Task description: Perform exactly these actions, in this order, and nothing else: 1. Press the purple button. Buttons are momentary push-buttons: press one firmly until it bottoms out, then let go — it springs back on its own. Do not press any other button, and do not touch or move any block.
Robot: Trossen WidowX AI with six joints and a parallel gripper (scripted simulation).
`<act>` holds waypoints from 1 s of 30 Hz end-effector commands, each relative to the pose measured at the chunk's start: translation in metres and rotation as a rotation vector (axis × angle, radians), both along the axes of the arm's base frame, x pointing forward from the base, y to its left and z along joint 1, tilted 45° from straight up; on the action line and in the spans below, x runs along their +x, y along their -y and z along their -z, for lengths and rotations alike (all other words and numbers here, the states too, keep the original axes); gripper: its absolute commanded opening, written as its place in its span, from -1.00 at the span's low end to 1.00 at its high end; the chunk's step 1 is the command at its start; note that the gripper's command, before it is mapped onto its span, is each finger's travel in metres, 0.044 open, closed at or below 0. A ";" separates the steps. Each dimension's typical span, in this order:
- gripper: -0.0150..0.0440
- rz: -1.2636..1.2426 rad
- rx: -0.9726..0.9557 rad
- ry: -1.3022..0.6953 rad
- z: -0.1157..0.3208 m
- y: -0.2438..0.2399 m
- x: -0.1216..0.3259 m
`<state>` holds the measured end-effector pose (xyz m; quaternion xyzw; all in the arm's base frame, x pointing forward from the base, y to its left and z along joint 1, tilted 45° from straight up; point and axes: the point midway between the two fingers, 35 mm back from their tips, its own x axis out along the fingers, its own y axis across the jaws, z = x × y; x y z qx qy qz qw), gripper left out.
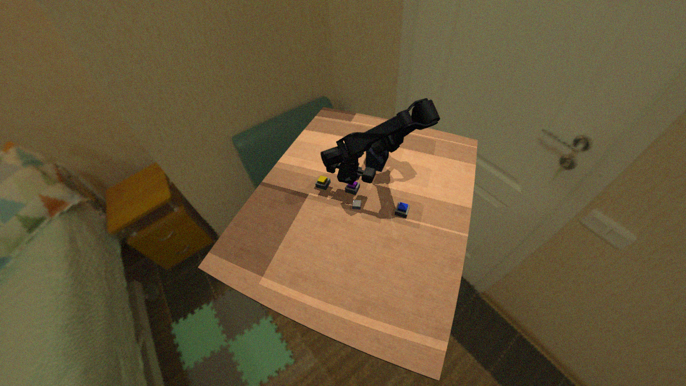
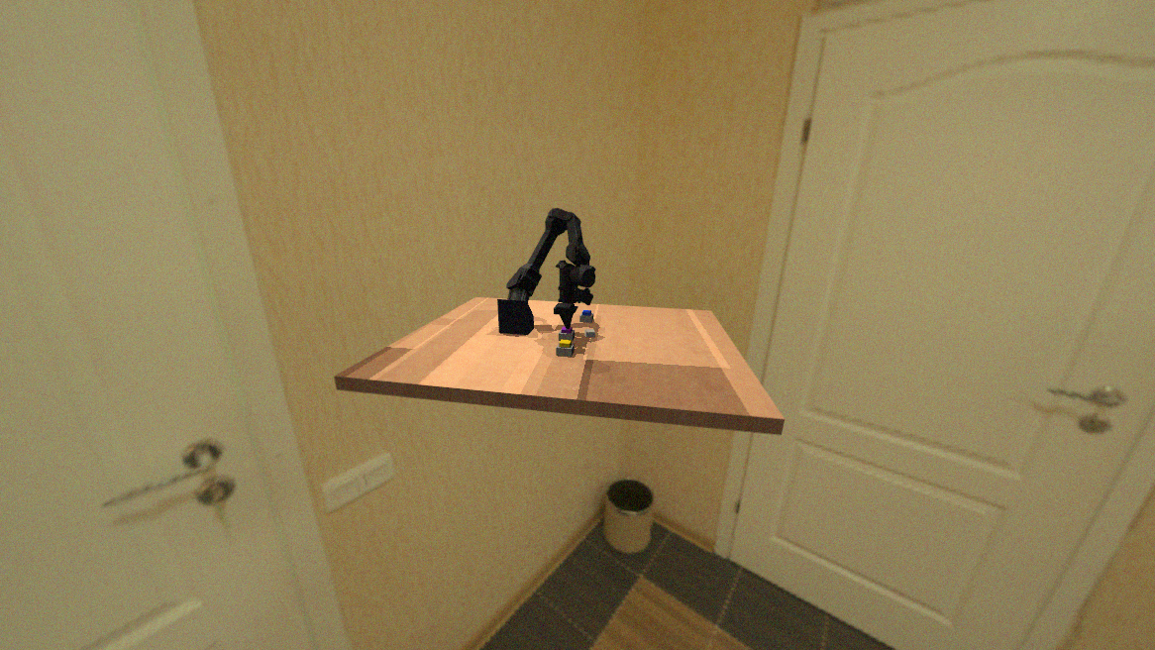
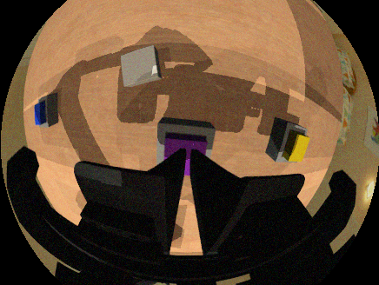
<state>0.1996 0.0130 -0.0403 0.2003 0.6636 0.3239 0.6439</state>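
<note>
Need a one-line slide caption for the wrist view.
Shut gripper poised over the purple button, with gray block, blue button and yellow button nearby.
</note>
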 end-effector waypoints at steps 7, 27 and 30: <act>-0.42 0.003 0.009 -0.016 0.004 -0.006 -0.005; -0.42 0.003 0.007 -0.016 -0.020 0.018 -0.002; -0.42 0.003 0.007 -0.016 -0.020 0.018 -0.002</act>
